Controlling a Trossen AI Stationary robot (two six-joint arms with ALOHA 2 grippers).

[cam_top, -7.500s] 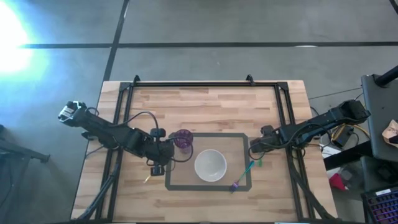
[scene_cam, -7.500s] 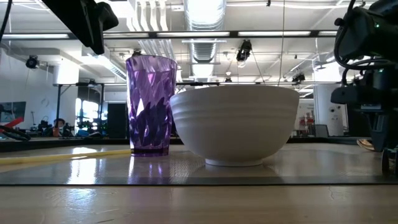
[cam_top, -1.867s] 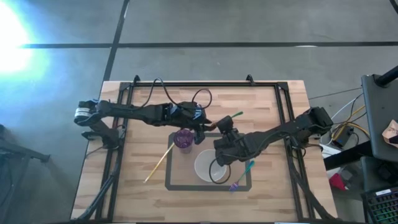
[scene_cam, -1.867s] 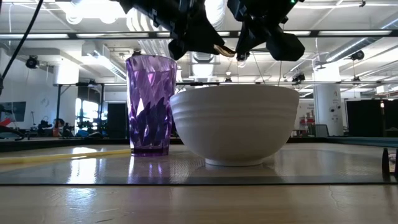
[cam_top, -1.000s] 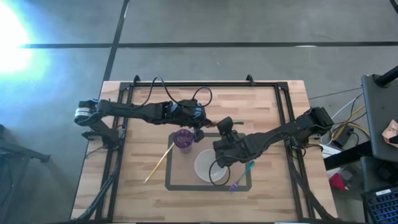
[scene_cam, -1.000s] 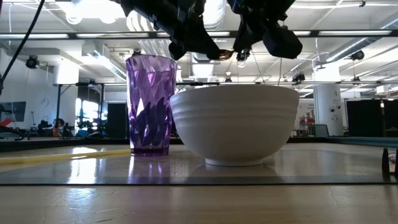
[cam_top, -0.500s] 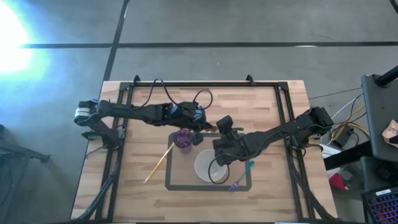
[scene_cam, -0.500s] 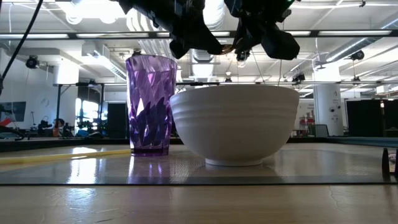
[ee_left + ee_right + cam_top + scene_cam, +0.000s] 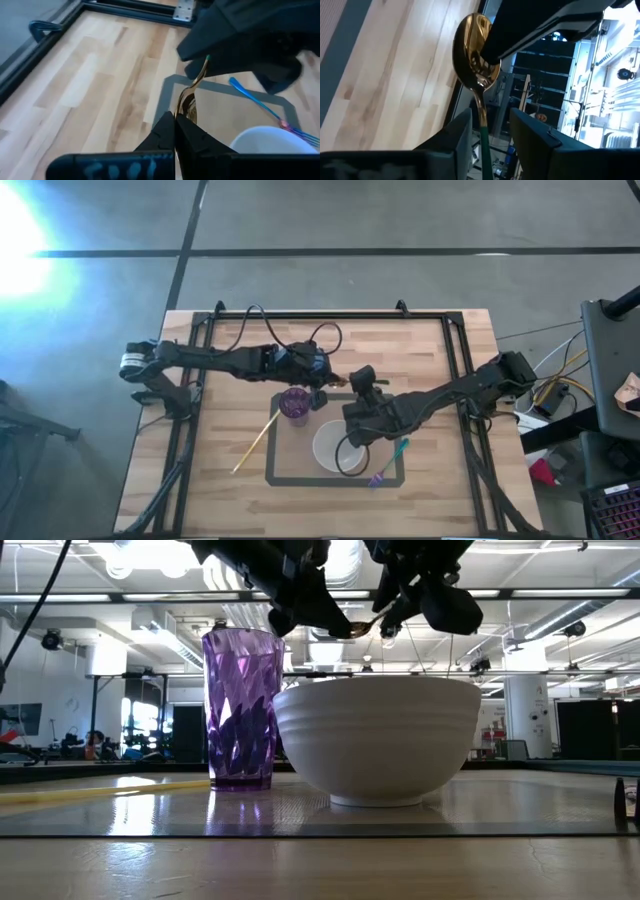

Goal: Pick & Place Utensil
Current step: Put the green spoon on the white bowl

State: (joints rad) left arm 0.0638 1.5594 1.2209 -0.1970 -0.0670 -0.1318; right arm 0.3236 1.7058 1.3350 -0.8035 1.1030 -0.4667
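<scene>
i'm seeing my left claw (image 9: 174, 131) pinching the gold spoon (image 9: 474, 55) above the bowl (image 9: 337, 446); my right claw (image 9: 491, 131) is sitting apart around its handle.

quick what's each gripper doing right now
left gripper: shut on the gold spoon, pinching its bowl
right gripper: open, fingers either side of the spoon's green handle

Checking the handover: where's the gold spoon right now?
In mid-air above the table: the left hand is shut on the gold spoon by its bowl, its green handle between the right hand's open fingers, just behind the purple cup and white bowl.
</scene>
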